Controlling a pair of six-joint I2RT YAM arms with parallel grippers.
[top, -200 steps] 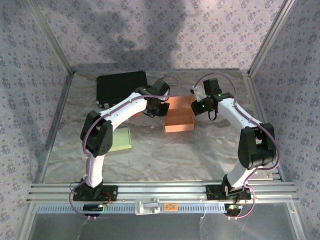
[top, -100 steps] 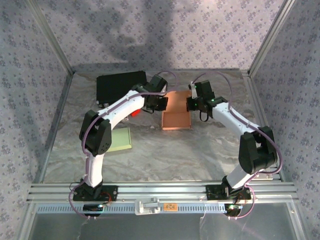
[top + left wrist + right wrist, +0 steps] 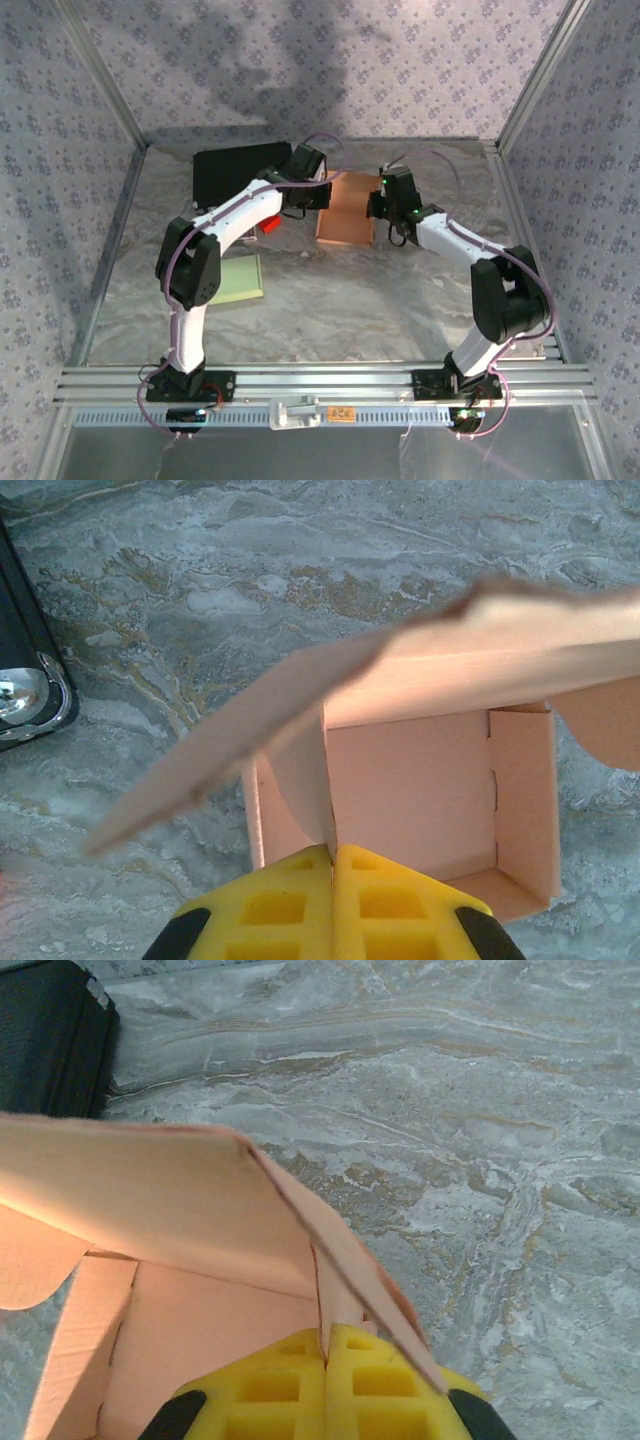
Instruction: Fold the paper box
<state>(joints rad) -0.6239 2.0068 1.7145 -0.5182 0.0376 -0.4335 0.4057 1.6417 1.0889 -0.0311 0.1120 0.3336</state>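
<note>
The work surface is a grey marbled table top (image 3: 330,300) enclosed by lilac patterned wall panels (image 3: 300,70). The salmon-pink paper box (image 3: 345,222) sits toward 12 o'clock of the table, between my two wrists, open side up, with a large lid flap raised and leaning over the cavity. The left gripper (image 3: 332,852) is at the box's 9 o'clock side, and its yellow fingers are pressed together with a side flap of the raised lid pinched between them. The right gripper (image 3: 325,1345) is at the 3 o'clock side, clamped in the same way on the lid's opposite side flap. A black rectangular case (image 3: 235,172) lies at 10 o'clock, a pale green flat pad (image 3: 240,278) at 8 o'clock, and a small red object (image 3: 270,224) just beside the left forearm; I cannot identify it. I judge the box to be very light, made of thin card that is stiff only across each flat panel and weak at the scored creases. It should slide readily on the smooth table and crush or kink under a hard pinch. I therefore treat a side flap of the lid, close to a corner fold, as the correct hold. A grip on a free flap in mid-panel would buckle it. Holding both side flaps at once lets the lid be moved along its crease.
</note>
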